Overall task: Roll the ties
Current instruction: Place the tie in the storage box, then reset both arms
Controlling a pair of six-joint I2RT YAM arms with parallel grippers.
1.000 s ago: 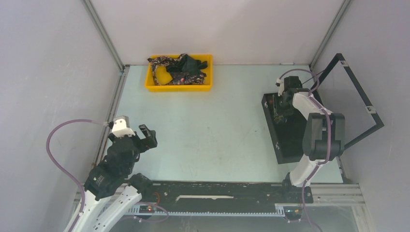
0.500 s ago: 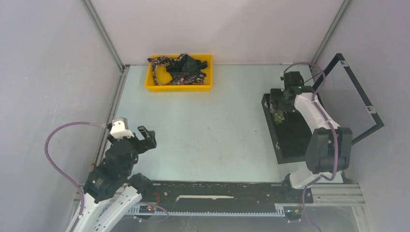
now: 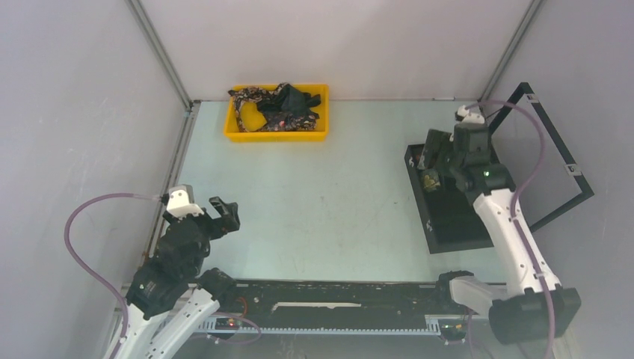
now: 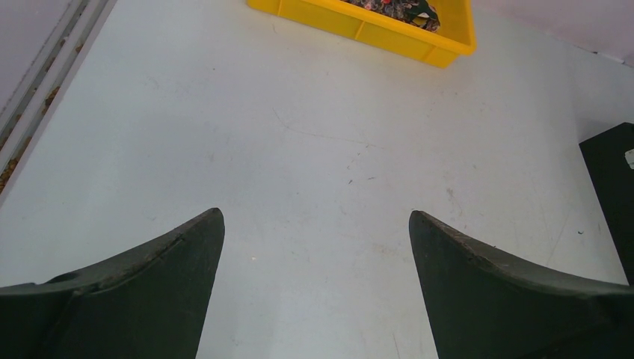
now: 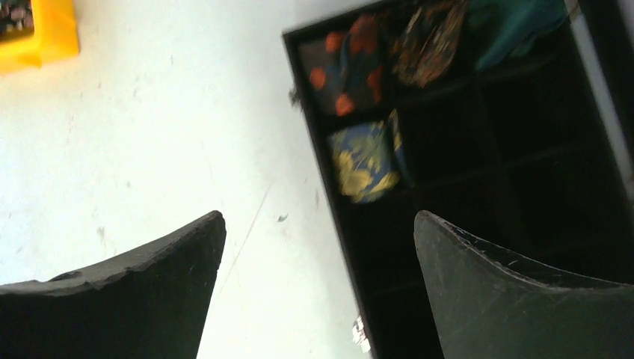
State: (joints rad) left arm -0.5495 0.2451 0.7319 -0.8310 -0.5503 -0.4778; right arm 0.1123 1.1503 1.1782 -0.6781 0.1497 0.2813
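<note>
Several dark patterned ties (image 3: pixel 275 105) lie heaped in the yellow tray (image 3: pixel 238 133) at the back of the table; the left wrist view catches them (image 4: pixel 396 9) at its top edge. Rolled ties sit in the black box's (image 3: pixel 456 224) far compartments: a blue-and-yellow one (image 5: pixel 366 158), a red-spotted one (image 5: pixel 348 67), a gold-patterned one (image 5: pixel 430 41). My right gripper (image 3: pixel 434 158) hovers over the box's far left corner, open and holding nothing (image 5: pixel 318 224). My left gripper (image 3: pixel 226 215) hangs open over bare table at the near left (image 4: pixel 315 221).
The box's lid (image 3: pixel 557 149) stands open against the right wall. A teal cloth (image 5: pixel 516 26) fills one far compartment. Metal frame rails (image 3: pixel 176 161) run along the left edge. A black bar (image 3: pixel 336 295) lies across the near edge.
The right gripper opened and lifted back out of the box, leaving the blue-and-yellow rolled tie in its compartment. The right arm's elbow swung toward the near edge. The left arm drifted slightly nearer.
</note>
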